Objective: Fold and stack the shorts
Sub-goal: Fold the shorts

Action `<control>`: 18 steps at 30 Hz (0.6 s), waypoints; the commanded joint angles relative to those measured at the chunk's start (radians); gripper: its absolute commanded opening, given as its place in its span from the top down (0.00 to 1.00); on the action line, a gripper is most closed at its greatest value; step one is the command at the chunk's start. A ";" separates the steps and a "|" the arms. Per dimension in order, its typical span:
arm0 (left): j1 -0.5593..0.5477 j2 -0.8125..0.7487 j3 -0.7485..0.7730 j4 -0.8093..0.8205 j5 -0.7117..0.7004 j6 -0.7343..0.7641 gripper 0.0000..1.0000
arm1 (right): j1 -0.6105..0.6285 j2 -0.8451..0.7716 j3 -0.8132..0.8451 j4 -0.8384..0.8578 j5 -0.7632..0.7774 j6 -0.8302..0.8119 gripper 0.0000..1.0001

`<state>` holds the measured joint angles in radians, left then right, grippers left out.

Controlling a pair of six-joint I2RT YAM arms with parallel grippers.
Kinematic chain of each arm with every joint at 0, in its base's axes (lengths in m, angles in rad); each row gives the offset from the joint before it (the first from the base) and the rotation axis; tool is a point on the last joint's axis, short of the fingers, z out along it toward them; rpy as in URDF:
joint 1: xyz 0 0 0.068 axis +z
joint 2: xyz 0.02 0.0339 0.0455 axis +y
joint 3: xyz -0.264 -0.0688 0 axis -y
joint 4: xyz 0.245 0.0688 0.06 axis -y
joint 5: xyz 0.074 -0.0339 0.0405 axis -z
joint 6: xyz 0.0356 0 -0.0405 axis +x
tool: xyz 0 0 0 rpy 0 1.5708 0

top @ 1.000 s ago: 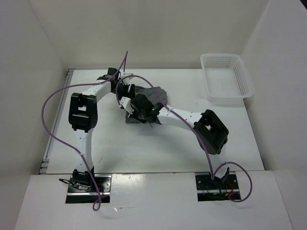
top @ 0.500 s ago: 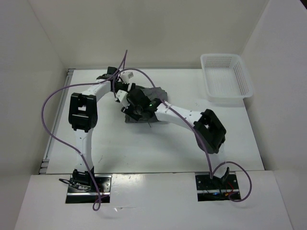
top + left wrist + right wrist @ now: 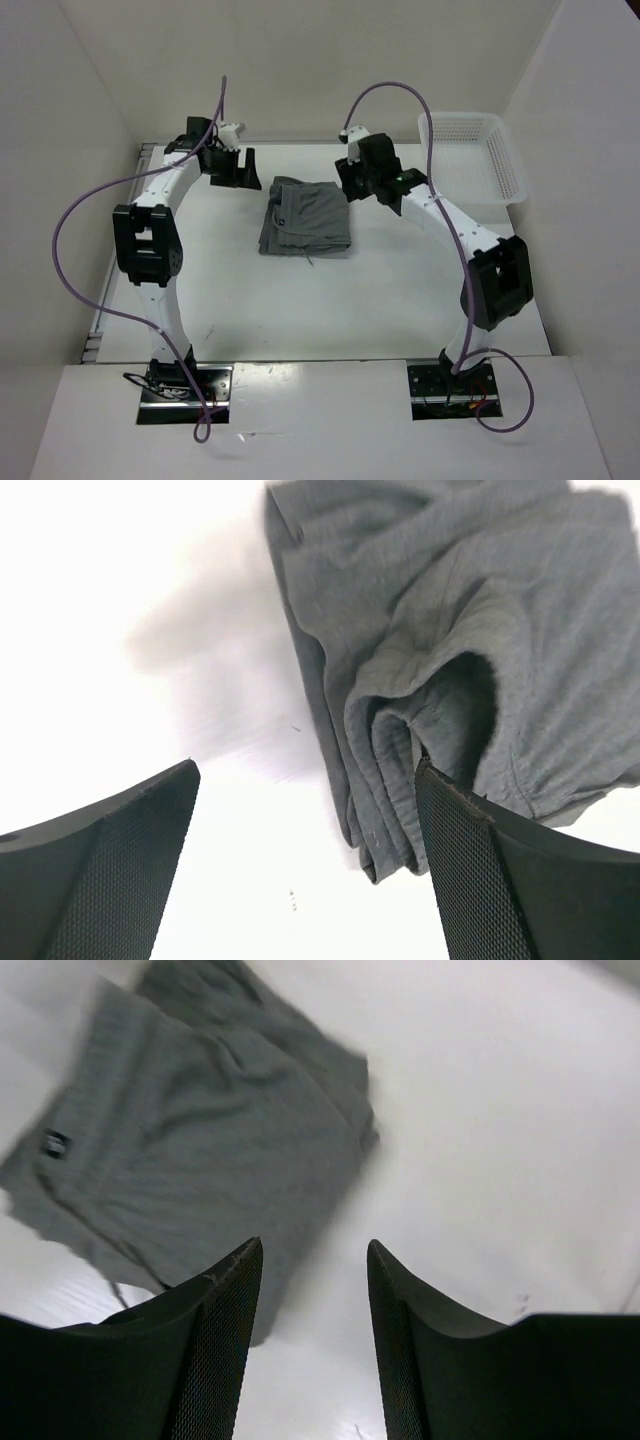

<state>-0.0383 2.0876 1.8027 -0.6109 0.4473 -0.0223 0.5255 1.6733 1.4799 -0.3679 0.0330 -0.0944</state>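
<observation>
The grey shorts [image 3: 305, 217] lie folded into a rough rectangle on the white table, a thin drawstring [image 3: 310, 260] trailing off the near edge. My left gripper [image 3: 238, 170] hovers to their far left, open and empty. My right gripper [image 3: 353, 183] hovers at their far right corner, also open and empty. In the left wrist view the stacked fold edges of the shorts [image 3: 470, 630] show past the open gripper [image 3: 305, 770], the right finger [image 3: 510, 880] overlapping the cloth in view. In the right wrist view the shorts [image 3: 200, 1130] lie left of the gripper [image 3: 313, 1245].
A white mesh basket [image 3: 470, 160] stands at the back right of the table. White walls close in the back and both sides. Purple cables loop above each arm.
Both grippers were together on the bunched shorts; they have let go, opened and drawn apart, left arm to the left, right arm to the right. The shorts now lie flat and folded.
</observation>
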 commanded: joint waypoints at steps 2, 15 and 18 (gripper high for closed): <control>-0.012 -0.050 0.099 -0.033 0.037 0.022 0.05 | -0.035 0.075 -0.043 -0.059 -0.079 0.104 0.48; -0.135 0.097 0.188 -0.023 0.111 0.022 0.00 | -0.081 0.111 -0.231 -0.031 -0.311 0.196 0.37; -0.155 0.160 0.234 -0.010 0.082 0.022 0.00 | -0.081 0.123 -0.254 -0.006 -0.349 0.219 0.37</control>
<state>-0.1822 2.1883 1.9835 -0.6312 0.5385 -0.0219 0.4507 1.7920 1.2438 -0.4183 -0.2443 0.0826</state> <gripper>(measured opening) 0.997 0.633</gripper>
